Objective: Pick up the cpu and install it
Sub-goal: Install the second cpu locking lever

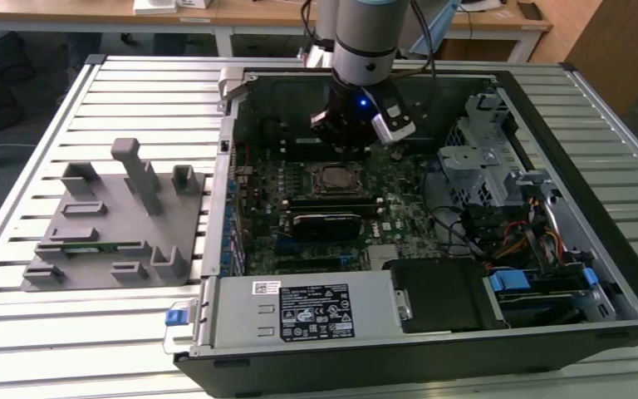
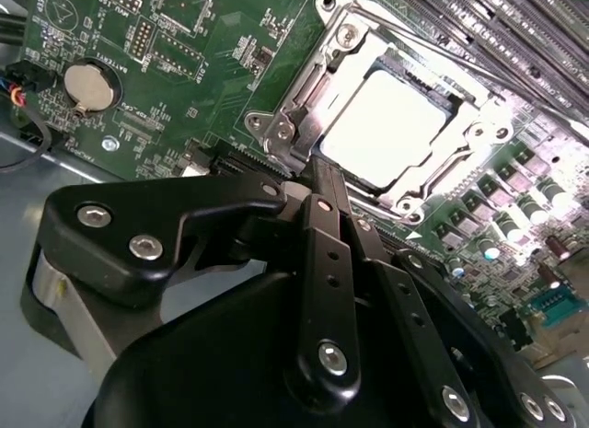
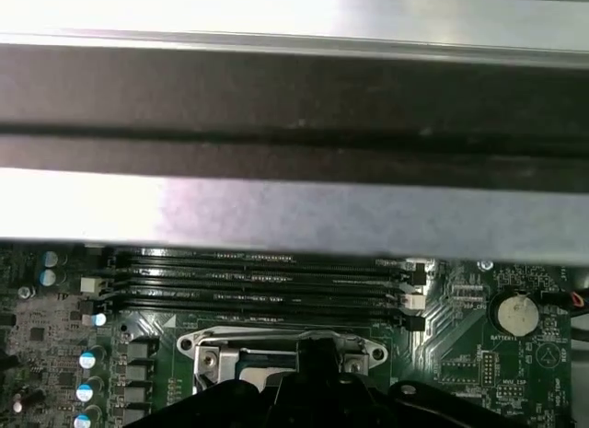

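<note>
Slatted metal table carrying open PC case; silvery square cpu sitting in socket frame (green board around), gripper hovering, jaws pressed together, empty.

gripper black, fingers pressed together, tip just at the socket frame's edge | cpu silvery-white square, lying flat inside the metal socket frame | coin battery round, well apart from the socket frame | motherboard green, around the socket frame | capacitors beside the socket frame
</note>
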Available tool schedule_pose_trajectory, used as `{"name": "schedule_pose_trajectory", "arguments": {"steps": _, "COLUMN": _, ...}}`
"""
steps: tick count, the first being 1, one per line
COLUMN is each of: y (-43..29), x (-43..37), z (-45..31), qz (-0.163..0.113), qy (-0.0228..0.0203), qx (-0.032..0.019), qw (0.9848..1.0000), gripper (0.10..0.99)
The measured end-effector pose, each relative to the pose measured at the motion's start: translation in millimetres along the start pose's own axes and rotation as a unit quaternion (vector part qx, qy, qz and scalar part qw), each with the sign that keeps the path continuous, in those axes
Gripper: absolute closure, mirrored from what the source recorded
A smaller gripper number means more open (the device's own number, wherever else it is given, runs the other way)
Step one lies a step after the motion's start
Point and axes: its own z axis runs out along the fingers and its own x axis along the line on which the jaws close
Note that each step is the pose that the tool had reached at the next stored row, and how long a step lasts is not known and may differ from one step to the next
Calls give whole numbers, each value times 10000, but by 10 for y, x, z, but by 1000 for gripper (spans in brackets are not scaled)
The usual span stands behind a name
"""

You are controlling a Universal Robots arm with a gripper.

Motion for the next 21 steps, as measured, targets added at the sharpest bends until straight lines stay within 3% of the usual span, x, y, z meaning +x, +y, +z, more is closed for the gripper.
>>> {"name": "schedule_pose_trajectory", "arguments": {"steps": 6, "y": 13, "x": 0, "z": -159, "qz": -1, "qy": -3, "qx": -1, "qw": 10000, "gripper": 980}}
{"name": "schedule_pose_trajectory", "arguments": {"steps": 10, "y": 0, "x": 1, "z": -181, "qz": -1, "qy": -2, "qx": -1, "qw": 10000, "gripper": 980}}
{"name": "schedule_pose_trajectory", "arguments": {"steps": 17, "y": -140, "x": 5, "z": -188, "qz": -1, "qy": -2, "qx": -1, "qw": 10000, "gripper": 980}}
{"name": "schedule_pose_trajectory", "arguments": {"steps": 19, "y": -201, "x": 7, "z": -188, "qz": -1, "qy": -2, "qx": -1, "qw": 10000, "gripper": 980}}
{"name": "schedule_pose_trajectory", "arguments": {"steps": 20, "y": -281, "x": 10, "z": -187, "qz": -1, "qy": -2, "qx": 0, "qw": 10000, "gripper": 980}}
{"name": "schedule_pose_trajectory", "arguments": {"steps": 21, "y": -294, "x": 11, "z": -187, "qz": -1, "qy": -2, "qx": 0, "qw": 10000, "gripper": 980}}
